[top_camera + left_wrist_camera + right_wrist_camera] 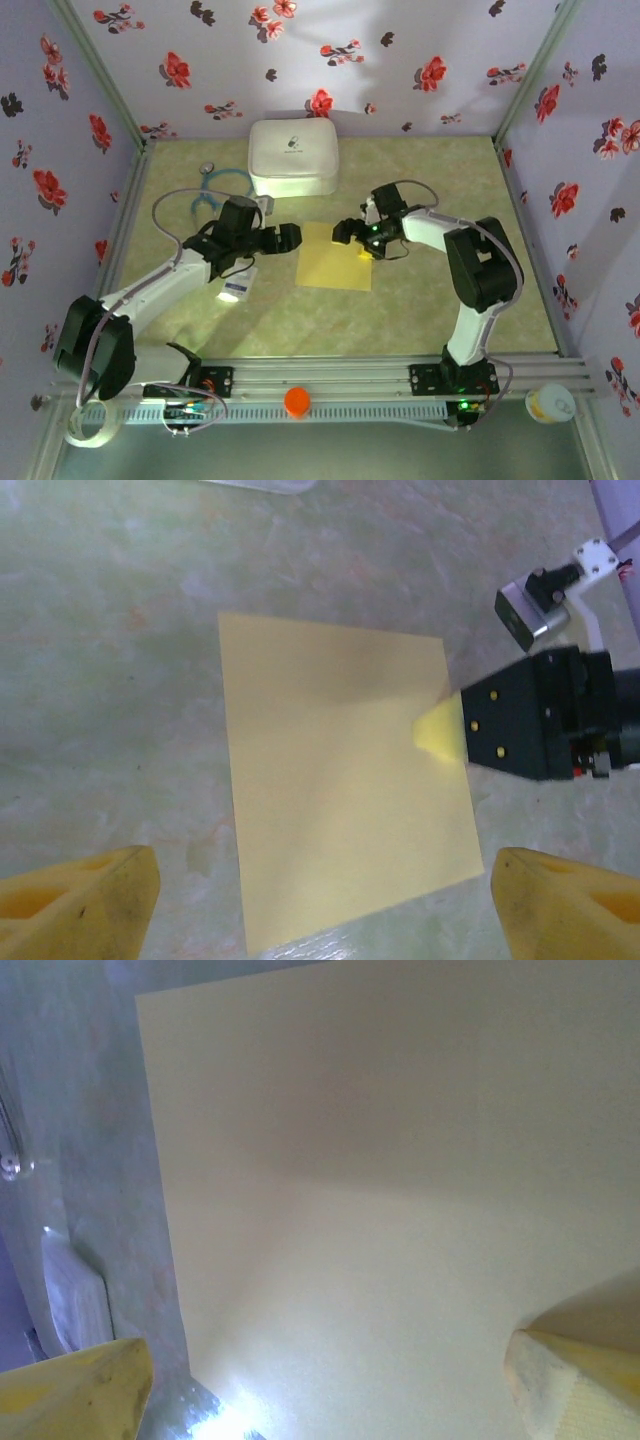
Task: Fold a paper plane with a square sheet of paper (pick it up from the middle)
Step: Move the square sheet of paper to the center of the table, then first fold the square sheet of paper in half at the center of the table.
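The square sheet of paper (pixel 335 258) is plain yellow and lies flat on the green table, in front of the white case. My left gripper (pixel 292 238) hovers just left of the sheet, open; in the left wrist view its yellow fingertips (pixel 85 900) straddle the sheet's near edge (pixel 340 780) with nothing between them. My right gripper (pixel 358 243) is low over the sheet's right side, open. One of its yellow fingertips (pixel 440 732) rests at the sheet's right edge. In the right wrist view the sheet (pixel 380 1160) spans the gap between the fingers (pixel 575 1385).
A white rounded case (pixel 292 156) stands behind the sheet, with a blue looped cord (pixel 222 185) to its left. A small white printed packet (pixel 237 286) lies under the left arm. Floral walls close in the table on three sides.
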Controlling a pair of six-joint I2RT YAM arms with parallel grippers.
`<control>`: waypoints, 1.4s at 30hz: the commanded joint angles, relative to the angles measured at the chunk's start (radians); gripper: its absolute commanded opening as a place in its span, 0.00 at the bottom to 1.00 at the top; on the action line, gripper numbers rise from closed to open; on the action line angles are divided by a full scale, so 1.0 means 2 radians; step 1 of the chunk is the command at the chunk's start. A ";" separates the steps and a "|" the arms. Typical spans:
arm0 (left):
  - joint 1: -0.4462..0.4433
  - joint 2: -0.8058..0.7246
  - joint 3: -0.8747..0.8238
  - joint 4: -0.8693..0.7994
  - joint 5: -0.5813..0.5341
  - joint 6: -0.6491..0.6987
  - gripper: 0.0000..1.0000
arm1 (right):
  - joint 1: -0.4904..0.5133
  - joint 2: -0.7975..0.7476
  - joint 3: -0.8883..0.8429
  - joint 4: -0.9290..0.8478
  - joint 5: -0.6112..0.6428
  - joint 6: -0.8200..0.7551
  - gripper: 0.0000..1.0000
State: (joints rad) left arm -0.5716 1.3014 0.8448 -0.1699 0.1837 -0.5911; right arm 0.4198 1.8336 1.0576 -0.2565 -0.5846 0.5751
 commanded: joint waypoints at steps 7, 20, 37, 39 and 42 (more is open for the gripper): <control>-0.003 0.001 0.020 -0.045 -0.033 0.030 0.85 | 0.029 -0.025 -0.058 0.011 -0.008 0.028 0.93; -0.038 0.031 0.070 -0.109 -0.101 0.040 0.83 | 0.017 -0.224 -0.074 -0.084 0.306 0.052 0.99; -0.106 0.237 0.252 -0.224 -0.100 -0.005 0.75 | -0.075 -0.364 -0.184 -0.040 0.259 0.084 0.99; -0.111 0.264 0.279 -0.243 -0.092 -0.011 0.75 | -0.076 -0.363 -0.182 -0.043 0.254 0.084 0.99; -0.119 0.307 0.325 -0.278 -0.086 -0.019 0.75 | -0.077 -0.364 -0.184 -0.040 0.254 0.084 0.99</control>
State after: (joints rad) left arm -0.7971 1.8542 1.4216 -0.6037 -0.0059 -0.5941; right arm 0.2726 1.1091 0.7002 -0.3470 -0.0788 0.7197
